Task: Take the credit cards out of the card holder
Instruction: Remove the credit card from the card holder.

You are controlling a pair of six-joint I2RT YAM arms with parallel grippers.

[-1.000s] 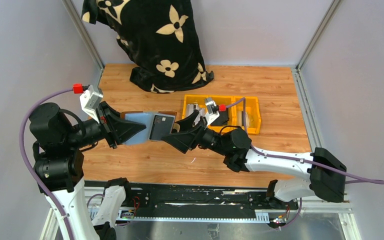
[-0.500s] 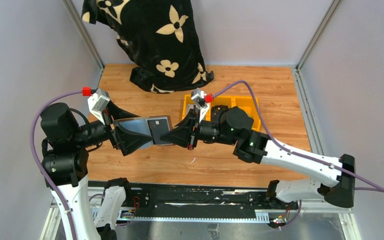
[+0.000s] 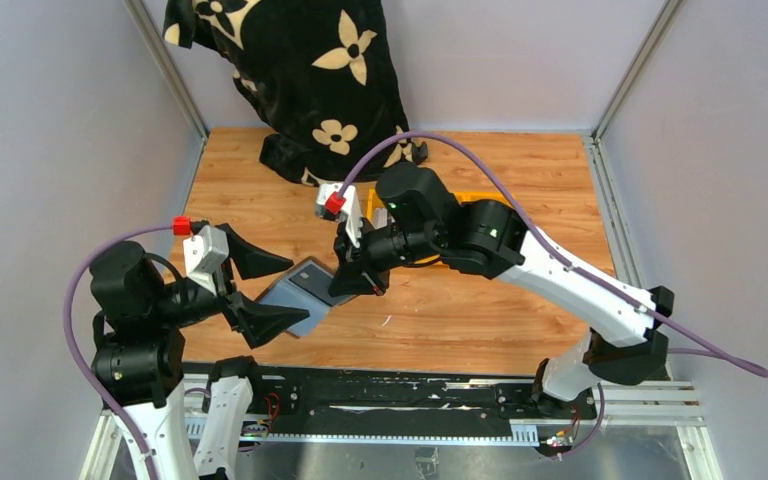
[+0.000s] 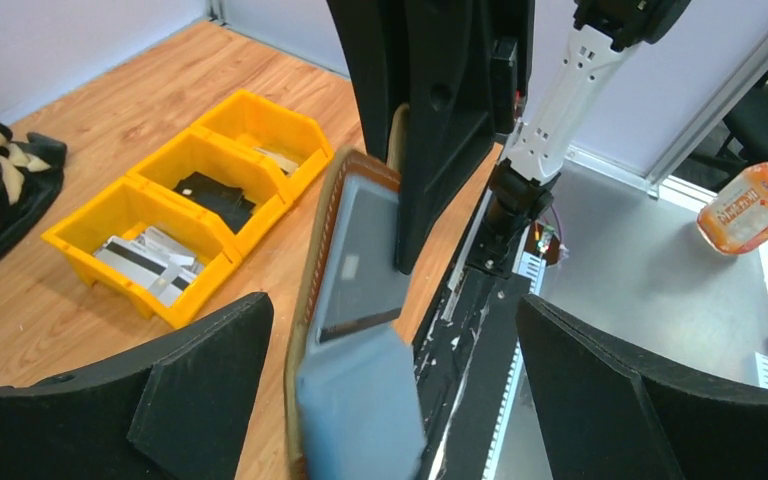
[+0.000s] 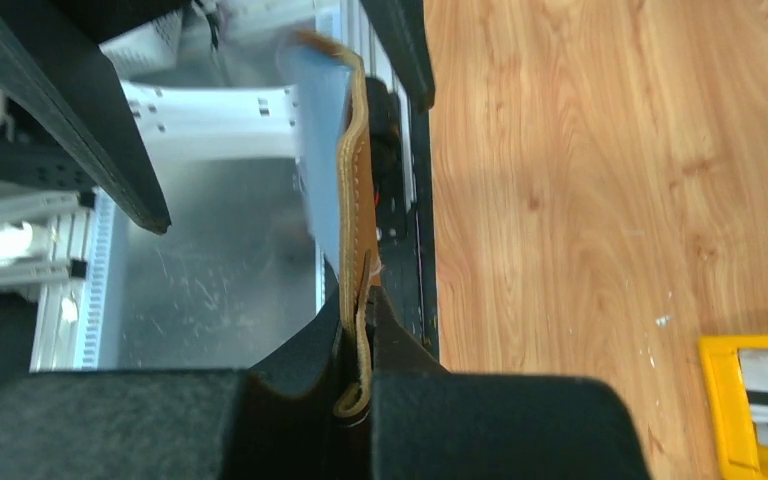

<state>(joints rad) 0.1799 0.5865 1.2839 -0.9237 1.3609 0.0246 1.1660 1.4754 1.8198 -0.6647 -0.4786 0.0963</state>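
Note:
The brown card holder (image 3: 312,280) hangs in the air over the table's near left part, pinched at one end by my right gripper (image 3: 355,283), which is shut on it. In the right wrist view its leather edge (image 5: 355,200) runs up out of the shut gripper (image 5: 360,300). A pale blue-grey credit card (image 4: 360,410) sticks out of the holder's grey sleeve (image 4: 360,250), blurred. The same card (image 3: 282,300) shows from above. My left gripper (image 3: 298,290) is open, its fingers (image 4: 200,380) wide on both sides of the holder's free end without touching it.
Yellow bins (image 4: 190,210) with cards and a black item stand right of centre, mostly hidden under the right arm (image 3: 480,198) from above. Black floral fabric (image 3: 300,80) lies at the back. An orange bottle (image 4: 760,200) sits off the table.
The left gripper opened, let go of the holder and stayed around its free end. The right gripper shut on the holder's other end and turned with it.

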